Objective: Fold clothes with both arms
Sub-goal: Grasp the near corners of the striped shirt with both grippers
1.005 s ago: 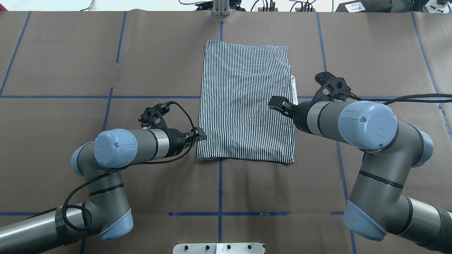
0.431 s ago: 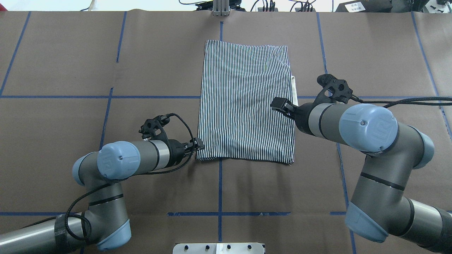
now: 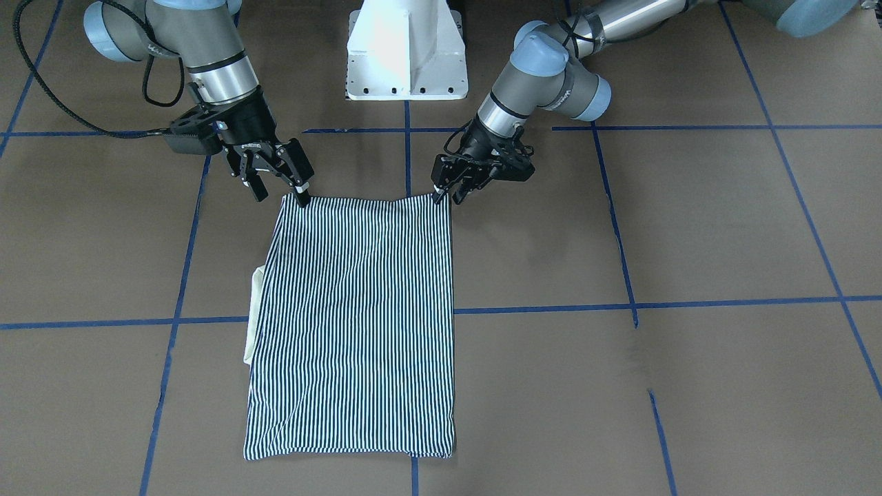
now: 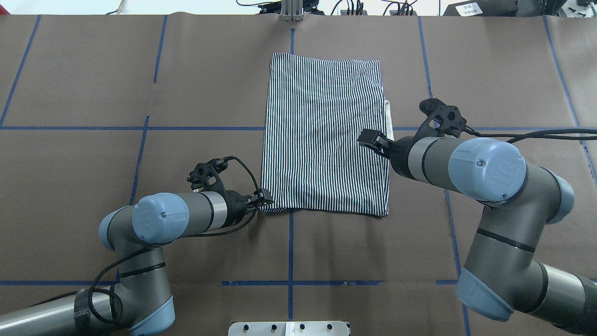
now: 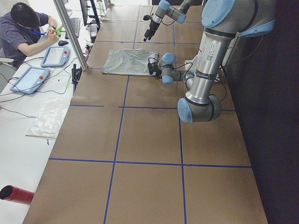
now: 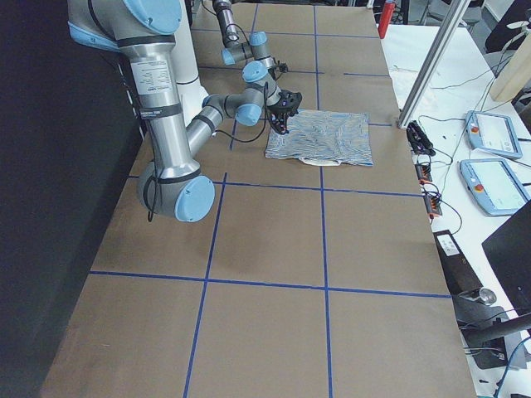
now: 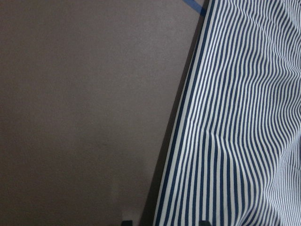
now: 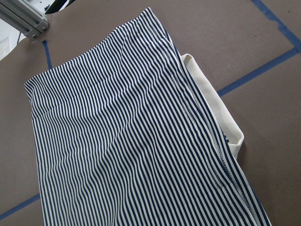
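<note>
**Two near corners, neither pinched yet**

The striped polo shirt (image 4: 322, 135) lies flat at the middle of the table (image 4: 93, 84). It is already a tidy rectangle, with its cream collar (image 4: 388, 119) peeping out from the edge on the robot's right. The left gripper (image 4: 263, 198) sits low at the near corner on the robot's left, jaws apart. Its wrist view shows the two tips straddling the shirt's edge, not closed on it. The right gripper (image 3: 281, 187) hangs higher, over the shirt's right side toward the robot's end, jaws spread wide and empty.

I read this as the reach for a further fold, taking the near hem over to the far one. Next, the right gripper needs to drop to its own corner. Both should then pinch through all the layers, and lift and carry evenly so the stack does not skew.
</note>
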### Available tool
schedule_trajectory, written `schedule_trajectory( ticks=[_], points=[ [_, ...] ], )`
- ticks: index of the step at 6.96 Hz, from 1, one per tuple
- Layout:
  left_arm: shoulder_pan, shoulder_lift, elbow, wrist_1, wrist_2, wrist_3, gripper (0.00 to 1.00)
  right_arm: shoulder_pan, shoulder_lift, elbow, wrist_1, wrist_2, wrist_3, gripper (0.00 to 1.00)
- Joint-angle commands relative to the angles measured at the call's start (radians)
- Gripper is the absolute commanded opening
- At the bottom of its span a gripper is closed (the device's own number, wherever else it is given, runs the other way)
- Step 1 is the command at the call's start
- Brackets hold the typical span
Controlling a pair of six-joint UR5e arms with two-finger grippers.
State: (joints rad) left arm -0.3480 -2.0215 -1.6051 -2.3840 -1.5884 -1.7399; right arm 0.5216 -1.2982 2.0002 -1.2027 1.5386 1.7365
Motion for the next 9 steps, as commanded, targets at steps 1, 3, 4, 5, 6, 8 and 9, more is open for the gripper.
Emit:
schedule_trajectory(
  ticks=[1, 3, 4, 5, 6, 8, 9],
  points=[
    [0.006, -0.008, 0.001, 0.000, -0.001, -0.001, 0.56, 0.000, -0.001, 0.000, 0.000, -0.003, 0.000, 1.00],
    [0.006, -0.005, 0.001, 0.000, -0.001, -0.001, 0.48, 0.000, -0.001, 0.000, 0.000, -0.006, 0.000, 1.00],
    [0.006, -0.006, 0.005, 0.000, -0.001, 0.000, 0.48, 0.000, -0.001, 0.000, 0.000, -0.006, 0.000, 1.00],
    [0.006, -0.009, 0.005, 0.000, -0.001, 0.000, 0.48, 0.000, -0.001, 0.000, 0.000, -0.006, 0.000, 1.00],
    [0.006, -0.008, 0.005, 0.000, -0.001, 0.000, 0.47, 0.000, -0.001, 0.000, 0.000, -0.006, 0.000, 1.00],
    [0.006, -0.008, 0.007, -0.001, -0.001, 0.002, 0.31, 0.000, -0.001, 0.000, 0.000, -0.006, 0.000, 1.00],
    [0.006, -0.006, 0.007, -0.004, -0.002, 0.003, 0.12, 0.000, -0.001, 0.000, 0.000, -0.006, 0.000, 1.00]
  ],
)
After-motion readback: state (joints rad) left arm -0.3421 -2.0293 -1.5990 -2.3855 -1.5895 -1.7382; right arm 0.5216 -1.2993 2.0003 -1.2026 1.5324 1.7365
